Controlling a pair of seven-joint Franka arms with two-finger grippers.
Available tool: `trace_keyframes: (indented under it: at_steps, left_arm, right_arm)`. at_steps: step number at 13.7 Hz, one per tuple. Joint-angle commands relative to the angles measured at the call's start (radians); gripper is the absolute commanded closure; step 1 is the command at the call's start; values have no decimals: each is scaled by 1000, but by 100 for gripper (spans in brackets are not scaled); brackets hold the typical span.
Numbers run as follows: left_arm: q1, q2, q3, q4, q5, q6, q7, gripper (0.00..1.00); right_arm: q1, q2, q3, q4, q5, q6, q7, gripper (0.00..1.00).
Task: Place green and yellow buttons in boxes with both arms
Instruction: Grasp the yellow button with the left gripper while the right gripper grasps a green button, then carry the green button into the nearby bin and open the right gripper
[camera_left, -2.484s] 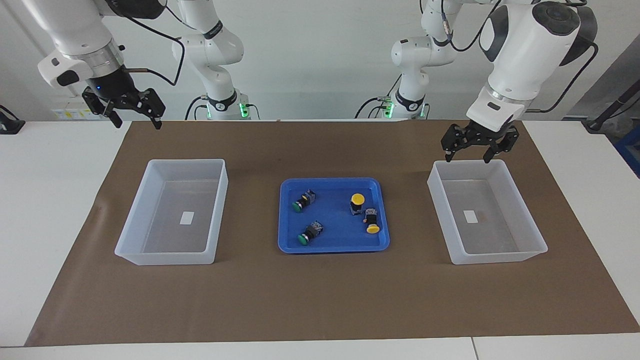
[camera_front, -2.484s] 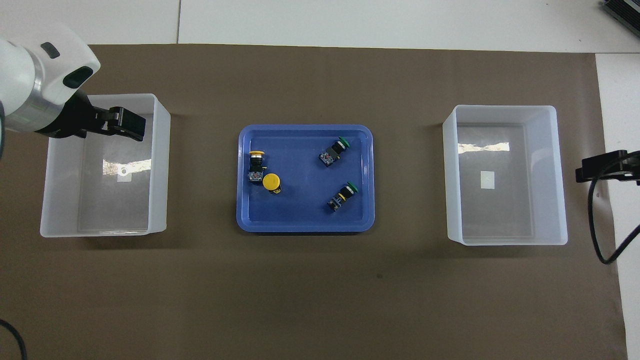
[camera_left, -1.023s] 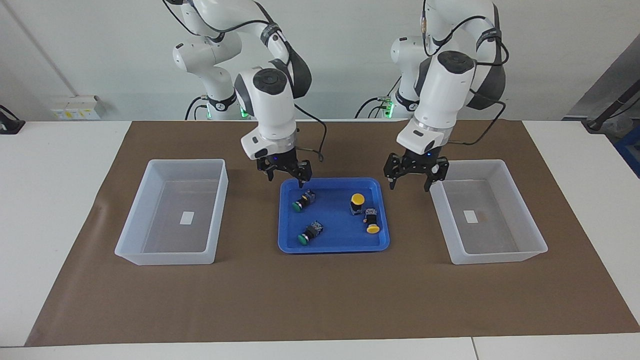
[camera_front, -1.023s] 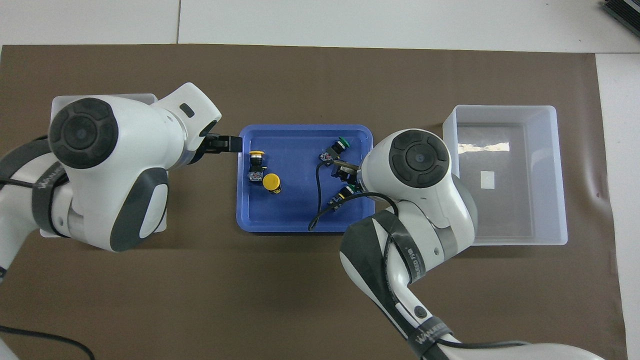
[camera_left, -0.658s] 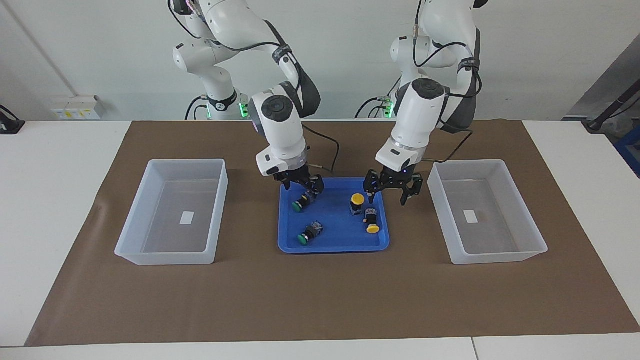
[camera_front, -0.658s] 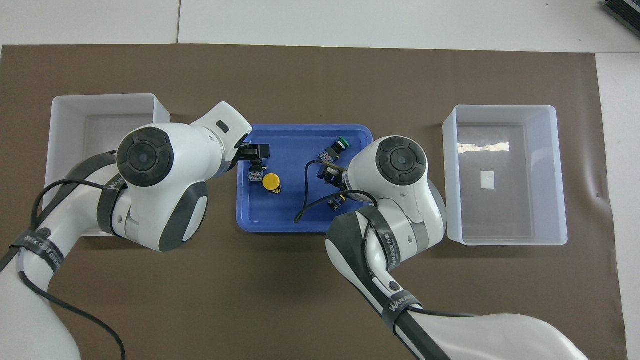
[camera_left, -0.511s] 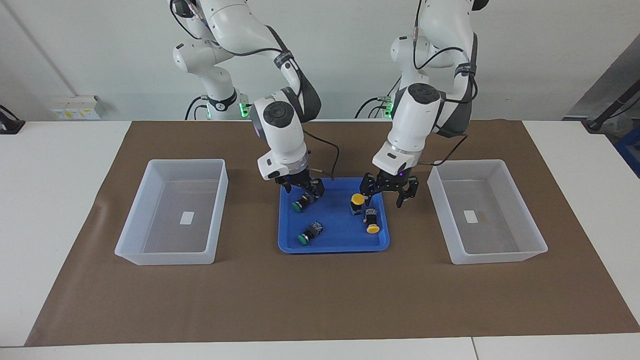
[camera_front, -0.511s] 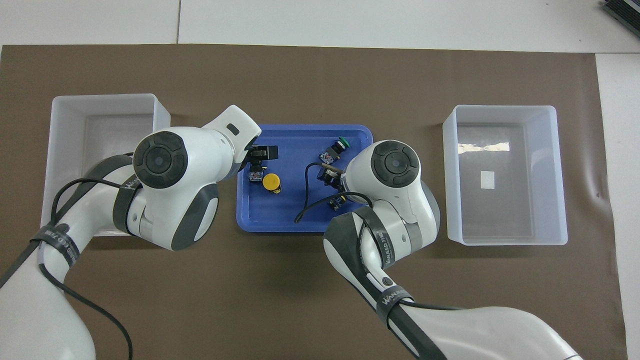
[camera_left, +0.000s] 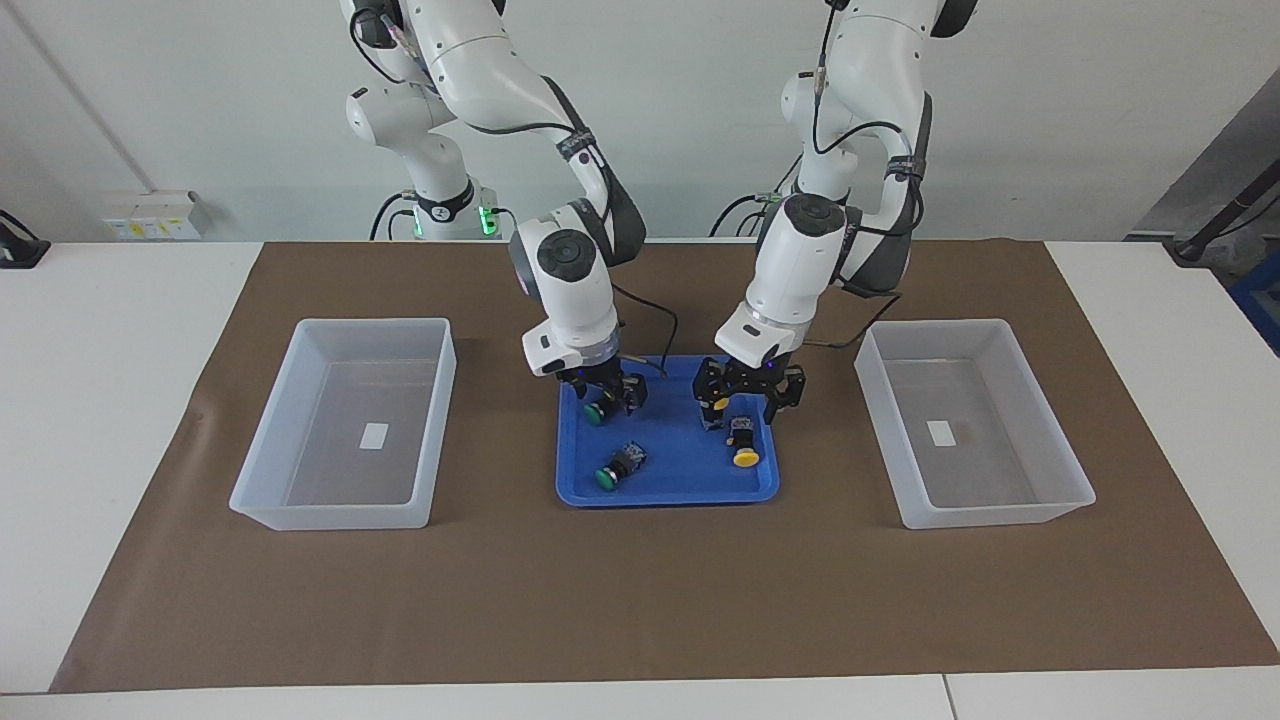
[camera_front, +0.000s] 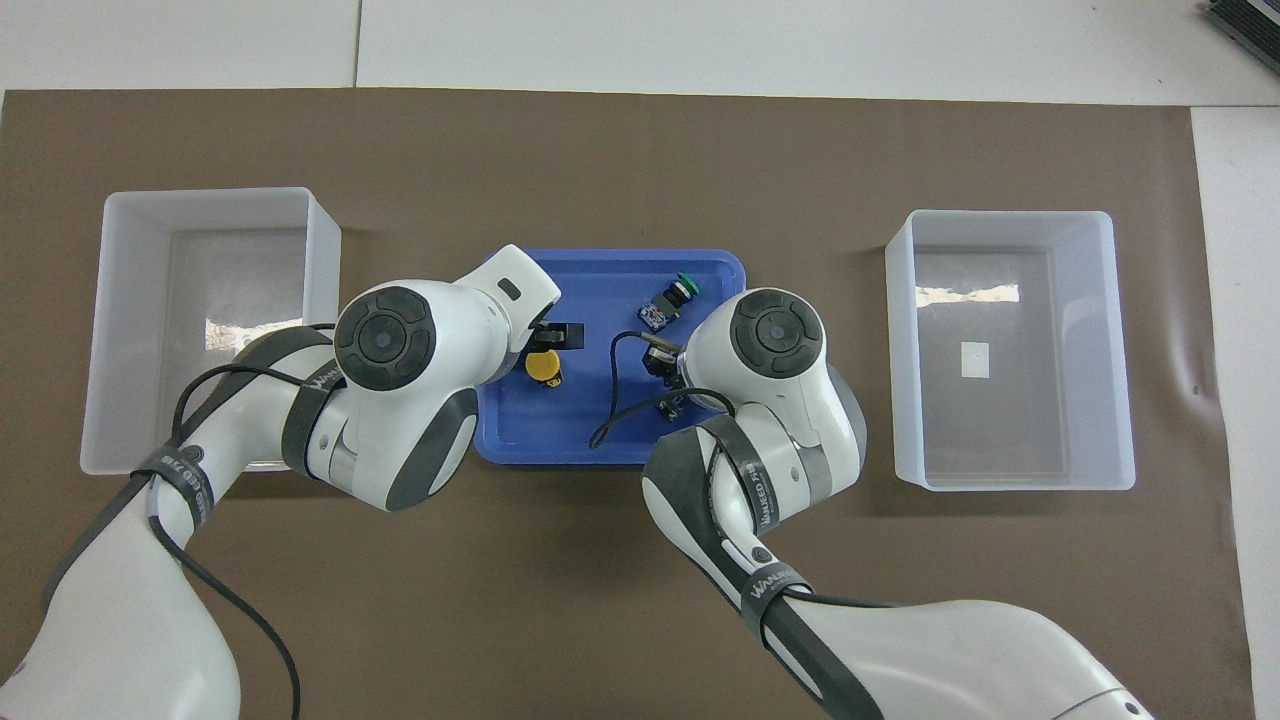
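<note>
My first worry is the left gripper (camera_left: 750, 392). Its fingers are spread wide, low over the tray (camera_left: 665, 494), and one finger looks to be right above the upright yellow button (camera_front: 543, 367). It could press on the cap or knock the button over.

The right gripper (camera_left: 608, 393) is down at a green button (camera_left: 597, 411) that lies on its side. I cannot tell if it grips it; a round cap may roll out.

All four buttons, black-blue bodies with coloured caps, are in the tray, and both boxes (camera_left: 330, 515) hold none.
</note>
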Motion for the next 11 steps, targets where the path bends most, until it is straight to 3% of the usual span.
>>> trace_keyframes:
  at_steps: [1,6,9,11]
  left_arm:
    - [-37,-22,17,-34,-14,-12,-11,1]
    - [-61,-27,15,-34,-12,-54,-71,22]
    - [-61,-27,15,-34,-12,-52,-82,41]
    - [-60,-25,15,-31,-14,-52,-82,53]
  right_arm:
    - [3,-7,-5,-6,41,11,21,100]
    - [-62,-138,-10,53,40,-173,1,100]
    - [-150,-241,-19,54,3,-296,-221,100]
    - [-267,-283,-16,52,-81,-342,-446,100]
